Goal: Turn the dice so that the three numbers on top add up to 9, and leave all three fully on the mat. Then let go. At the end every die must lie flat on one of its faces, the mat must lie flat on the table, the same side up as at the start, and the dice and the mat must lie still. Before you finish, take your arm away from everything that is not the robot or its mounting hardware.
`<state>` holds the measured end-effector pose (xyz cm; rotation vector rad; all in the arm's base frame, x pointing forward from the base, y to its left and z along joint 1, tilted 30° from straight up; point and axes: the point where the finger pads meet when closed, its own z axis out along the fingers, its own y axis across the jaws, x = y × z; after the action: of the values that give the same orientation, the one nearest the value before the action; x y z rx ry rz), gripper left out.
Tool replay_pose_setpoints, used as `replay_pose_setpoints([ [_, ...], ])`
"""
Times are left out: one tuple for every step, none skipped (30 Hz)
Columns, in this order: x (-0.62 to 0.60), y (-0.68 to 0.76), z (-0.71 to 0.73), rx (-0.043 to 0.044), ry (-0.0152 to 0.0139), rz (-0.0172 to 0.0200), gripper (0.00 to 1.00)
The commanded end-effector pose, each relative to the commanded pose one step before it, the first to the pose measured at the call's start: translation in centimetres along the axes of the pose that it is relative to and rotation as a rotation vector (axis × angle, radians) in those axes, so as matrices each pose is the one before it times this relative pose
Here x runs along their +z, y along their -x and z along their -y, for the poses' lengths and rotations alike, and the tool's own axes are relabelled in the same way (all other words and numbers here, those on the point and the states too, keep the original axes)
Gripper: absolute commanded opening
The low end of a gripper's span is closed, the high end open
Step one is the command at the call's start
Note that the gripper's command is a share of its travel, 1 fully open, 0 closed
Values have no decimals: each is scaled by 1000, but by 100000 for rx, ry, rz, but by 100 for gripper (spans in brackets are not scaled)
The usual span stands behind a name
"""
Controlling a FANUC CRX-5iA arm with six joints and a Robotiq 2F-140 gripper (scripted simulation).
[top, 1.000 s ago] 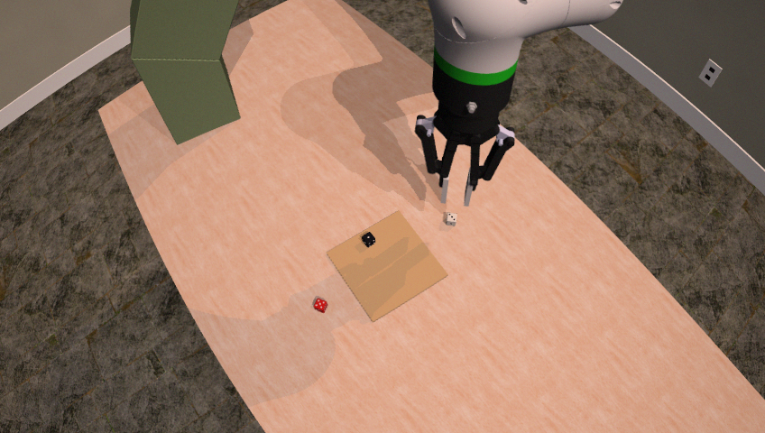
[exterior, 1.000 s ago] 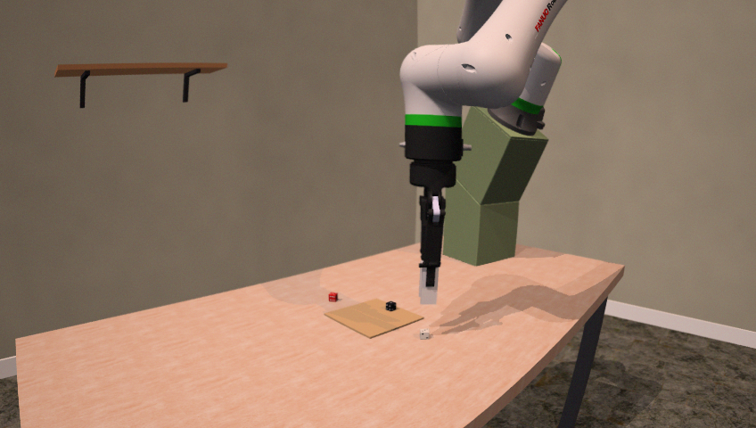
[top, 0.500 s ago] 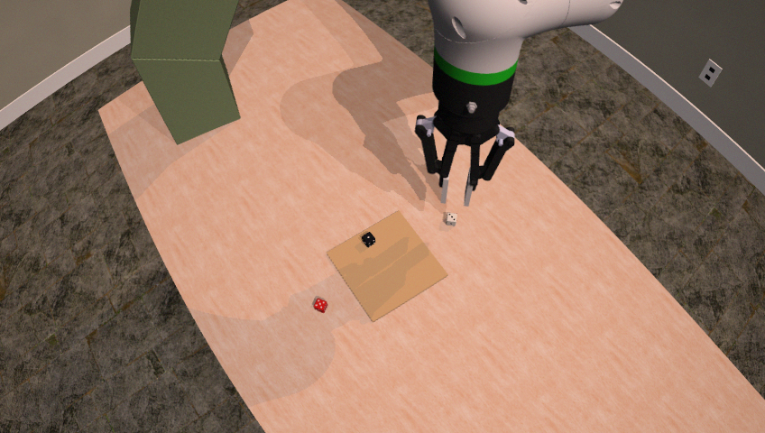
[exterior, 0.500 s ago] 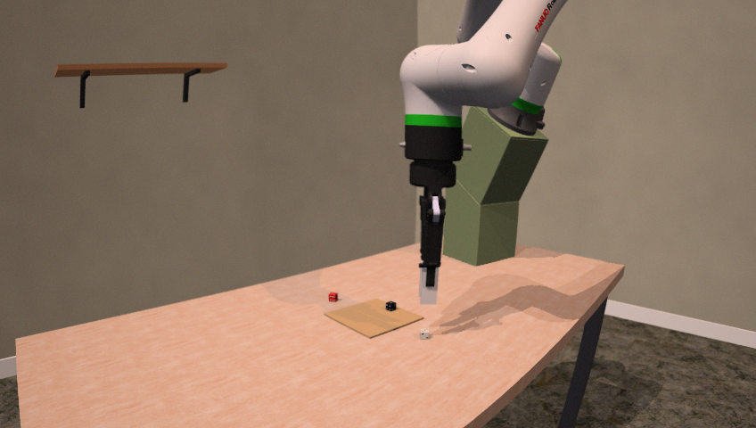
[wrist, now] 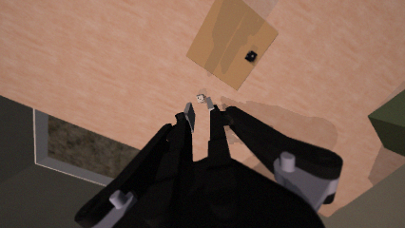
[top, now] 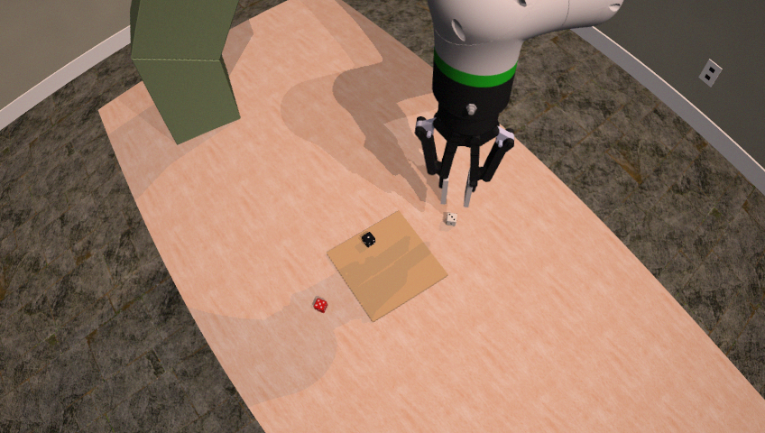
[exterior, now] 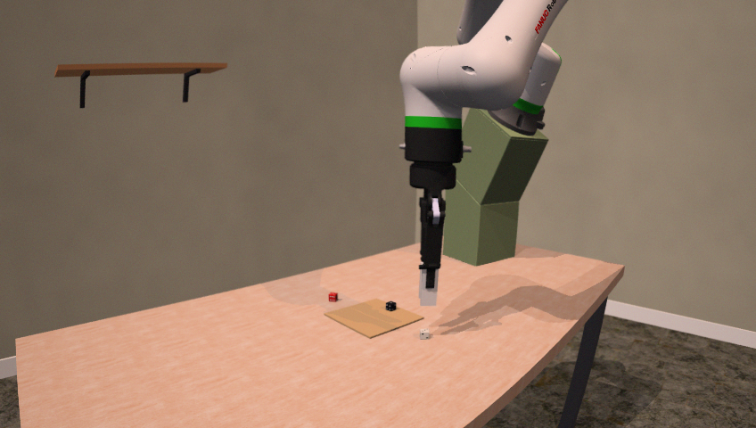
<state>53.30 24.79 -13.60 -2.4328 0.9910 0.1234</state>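
A white die (top: 451,218) (exterior: 424,333) (wrist: 201,98) lies on the table beside the mat; its top shows a few pips, too small to count surely. A black die (top: 368,239) (exterior: 390,306) (wrist: 251,56) lies on the tan mat (top: 419,276) (exterior: 365,329) (wrist: 200,52) near one edge, with what looks like one pip on top. A red die (top: 320,305) (exterior: 332,297) lies on the table off the mat's other side, five pips up; the wrist view does not show it. My gripper (top: 455,204) (exterior: 428,304) (wrist: 200,106) hangs above the table near the white die, fingers a narrow gap apart, empty.
The green pedestal (top: 188,91) (exterior: 477,227) (wrist: 392,123) of the arm stands at the table's far end. A wall shelf (exterior: 140,69) hangs beyond the table. The arm's shadow falls across the table (top: 537,321) and the mat.
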Motion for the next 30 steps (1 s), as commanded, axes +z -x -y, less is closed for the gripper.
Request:
replay_pose_setpoints([
  [243,-22,7,-1,-22,-30,19],
  [97,0,0,0,0,0,19],
  [105,0,0,0,0,0,19],
  [112,0,-1,0,0,0,19],
  [120,0,-1,0,0,0,19],
  [126,0,0,0,0,0,19],
  [133,0,-1,0,0,0,19],
  [139,0,-1,0,0,0,19],
  [144,0,-1,0,0,0,19],
  [149,0,-1,0,0,0,19],
  [153,0,-1,0,0,0,19],
  [156,0,-1,0,0,0,19],
  [159,0,-1,0,0,0,19],
  [0,0,0,0,0,0,19],
  [0,0,0,0,0,0,19],
  [161,0,-1,0,0,0,19],
  [162,0,-1,0,0,0,19],
  [163,0,-1,0,0,0,19],
  [163,0,-1,0,0,0,19],
  [162,0,-1,0,0,0,19],
  [160,0,-1,0,0,0,19],
  [158,0,-1,0,0,0,19],
  [155,0,-1,0,0,0,19],
  [151,0,-1,0,0,0,19],
  [147,0,-1,0,0,0,19],
  [142,0,-1,0,0,0,19],
  [137,0,0,0,0,0,19],
  [131,0,-1,0,0,0,19],
  [125,0,-1,0,0,0,19],
  [117,0,0,0,0,0,19],
])
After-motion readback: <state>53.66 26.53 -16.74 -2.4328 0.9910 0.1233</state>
